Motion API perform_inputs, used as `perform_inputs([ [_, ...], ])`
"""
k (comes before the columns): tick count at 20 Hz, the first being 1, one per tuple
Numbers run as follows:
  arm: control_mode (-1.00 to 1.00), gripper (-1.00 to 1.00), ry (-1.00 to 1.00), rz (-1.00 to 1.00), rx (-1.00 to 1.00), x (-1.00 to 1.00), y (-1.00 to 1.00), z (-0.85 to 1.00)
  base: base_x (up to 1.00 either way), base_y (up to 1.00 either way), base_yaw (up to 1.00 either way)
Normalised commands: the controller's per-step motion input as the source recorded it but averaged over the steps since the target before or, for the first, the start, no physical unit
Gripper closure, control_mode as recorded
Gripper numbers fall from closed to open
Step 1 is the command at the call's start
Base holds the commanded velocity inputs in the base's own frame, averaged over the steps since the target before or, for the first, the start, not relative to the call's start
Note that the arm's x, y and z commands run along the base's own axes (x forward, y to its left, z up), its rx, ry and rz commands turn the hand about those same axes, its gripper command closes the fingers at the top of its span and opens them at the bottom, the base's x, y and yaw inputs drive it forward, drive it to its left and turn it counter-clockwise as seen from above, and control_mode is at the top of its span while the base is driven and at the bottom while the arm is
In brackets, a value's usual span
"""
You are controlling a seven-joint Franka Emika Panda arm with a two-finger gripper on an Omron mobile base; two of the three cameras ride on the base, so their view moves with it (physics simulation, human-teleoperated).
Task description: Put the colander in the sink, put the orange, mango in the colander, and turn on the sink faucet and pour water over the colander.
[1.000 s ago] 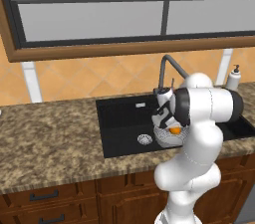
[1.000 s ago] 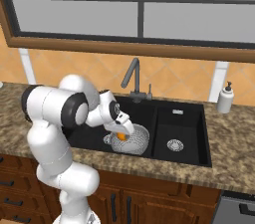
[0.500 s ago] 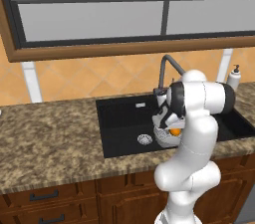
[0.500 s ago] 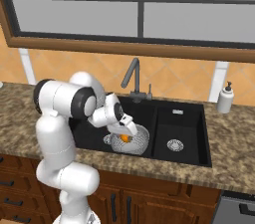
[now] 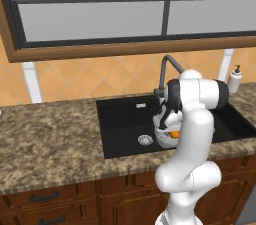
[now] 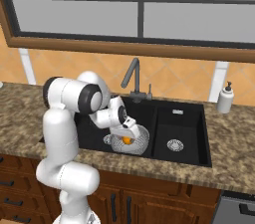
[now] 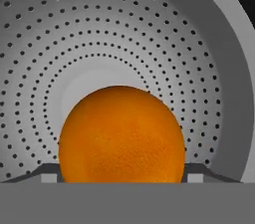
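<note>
Left base view, left to right: speckled brown granite counter (image 5: 55, 139); black sink (image 5: 122, 119) set into it, silver drain (image 5: 145, 140) on the basin floor; colander (image 5: 162, 136) just right of the drain, orange (image 5: 174, 134) showing inside; dark faucet (image 5: 165, 71) rising behind; white soap dispenser (image 5: 234, 79) at far right on the back ledge.

Right base view, left to right: arm bent down into the left basin; colander (image 6: 139, 141) seated on that basin's floor; orange (image 6: 127, 140) being lowered into it, held by the claw (image 6: 128, 131); faucet (image 6: 133, 76) behind, spout curving left; right basin with its own drain (image 6: 175, 145); dispenser (image 6: 225, 98) beyond.

Hand view: orange (image 7: 122, 136) low in the perforated colander (image 7: 209, 68), held above the bowl's bottom. Fingertips (image 7: 49, 174) flanking the fruit at either side, jaws spread wide. Contact between pads and peel not resolvable; fruit apparently gripped rather than lying free. Mango not located.
</note>
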Motion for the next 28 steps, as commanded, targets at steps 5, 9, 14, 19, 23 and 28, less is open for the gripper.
perform_inputs([
  [5,-1.00,-1.00,0.00,0.00,0.03,0.00,-0.04,0.00,0.00,0.00,0.00],
  [9,-1.00,-1.00,0.00,0.00,0.04,0.00,0.00,0.12,0.00,0.00,0.00],
  [14,-1.00,-1.00,0.00,0.01,0.08,-0.13,0.11,0.75,0.00,0.00,0.00],
  [19,-1.00,-1.00,0.00,0.07,0.04,-0.56,0.23,0.84,0.00,0.00,0.00],
  [23,-1.00,-1.00,0.00,0.09,0.00,-0.66,0.38,0.58,0.00,0.00,0.00],
  [28,-1.00,-1.00,0.00,0.02,0.00,-0.62,0.53,0.50,0.00,0.00,0.00],
])
